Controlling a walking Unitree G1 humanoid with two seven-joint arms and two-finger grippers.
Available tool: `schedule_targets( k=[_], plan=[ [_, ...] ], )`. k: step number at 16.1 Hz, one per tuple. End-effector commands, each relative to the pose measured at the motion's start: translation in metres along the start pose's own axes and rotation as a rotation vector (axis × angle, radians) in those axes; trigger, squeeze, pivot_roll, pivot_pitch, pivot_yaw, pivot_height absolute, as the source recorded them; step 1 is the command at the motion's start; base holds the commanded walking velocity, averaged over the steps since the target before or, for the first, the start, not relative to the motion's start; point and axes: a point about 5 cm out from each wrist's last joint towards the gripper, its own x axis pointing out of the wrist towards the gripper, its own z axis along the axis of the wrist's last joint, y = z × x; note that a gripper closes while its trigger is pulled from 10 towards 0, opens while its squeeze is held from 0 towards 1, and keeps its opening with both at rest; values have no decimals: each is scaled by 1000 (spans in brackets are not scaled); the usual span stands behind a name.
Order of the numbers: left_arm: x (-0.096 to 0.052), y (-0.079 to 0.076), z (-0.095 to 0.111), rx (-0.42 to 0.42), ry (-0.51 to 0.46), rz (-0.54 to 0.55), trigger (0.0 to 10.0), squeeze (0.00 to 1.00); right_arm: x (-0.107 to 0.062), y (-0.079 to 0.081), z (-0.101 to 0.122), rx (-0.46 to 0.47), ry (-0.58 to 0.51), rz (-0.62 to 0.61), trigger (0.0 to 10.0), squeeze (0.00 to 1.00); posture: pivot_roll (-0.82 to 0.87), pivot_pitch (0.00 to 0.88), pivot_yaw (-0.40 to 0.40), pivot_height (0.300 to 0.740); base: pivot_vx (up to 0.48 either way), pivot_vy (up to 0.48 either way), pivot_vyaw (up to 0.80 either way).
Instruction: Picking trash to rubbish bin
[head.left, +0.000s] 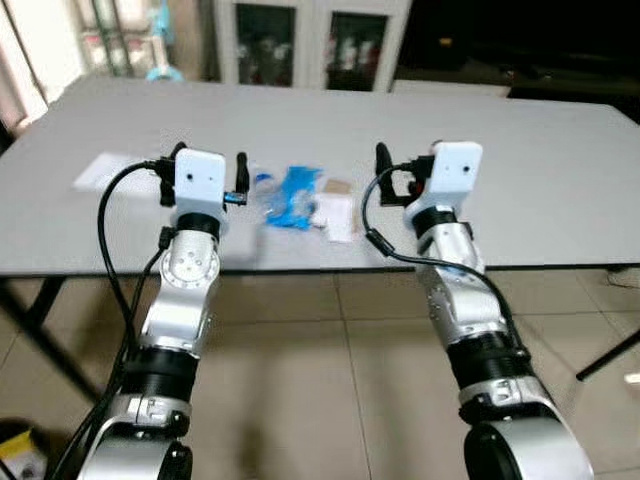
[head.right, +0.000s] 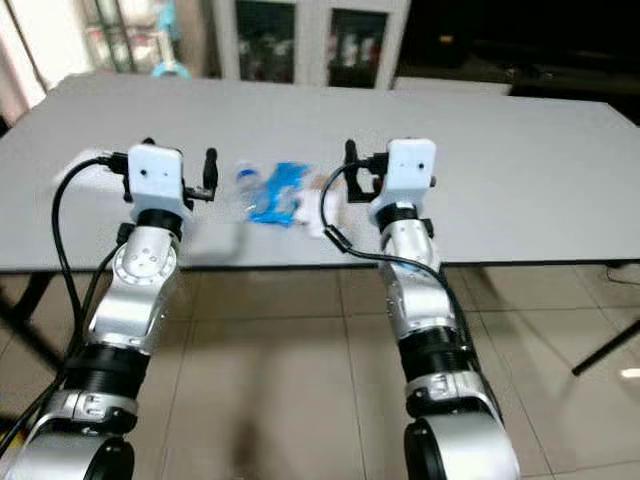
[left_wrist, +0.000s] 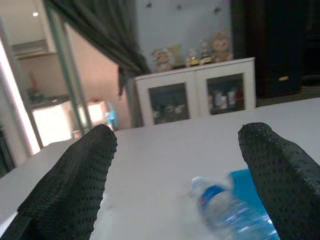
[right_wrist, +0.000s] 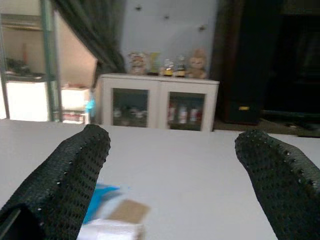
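The trash lay in a small heap near the front edge of the table (head.left: 520, 180): a clear bottle (head.left: 264, 190) with a blue band, a blue wrapper (head.left: 295, 195) touching it on its right, and a white packet (head.left: 336, 215) with a scrap of brown card (head.left: 338, 186) just beyond the wrapper; the left gripper (head.left: 207, 172) hung over the table's edge just left of the bottle, its fingers (left_wrist: 75, 185) spread wide and holding nothing; the right gripper (head.left: 405, 170) hung just right of the packet, equally wide open and empty; no bin was in sight. The step in hand seemed to be the approach to a first pick; it would go best by taking one piece at a time, lowering the left gripper to straddle the bottle across its width, since the round body might roll, and closing firmly; the thin wrapper would likely need a pinch at a raised fold.
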Motion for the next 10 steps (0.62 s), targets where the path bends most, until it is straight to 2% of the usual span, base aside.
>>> schedule_targets(
  k=[1, 10],
  plan=[
    [1, -11, 8, -3, -20, -36, 10000, 0, 1, -10, 6, -2, -14, -31, 10000, 0, 32, 0, -69, 740, 480, 0, 0],
    [2, -12, 9, -2, -10, -44, 10000, 0, -2, -12, 2, 2, 2, -38, 10000, 0, 23, 18, -57, 740, 480, 0, 0]
  ],
)
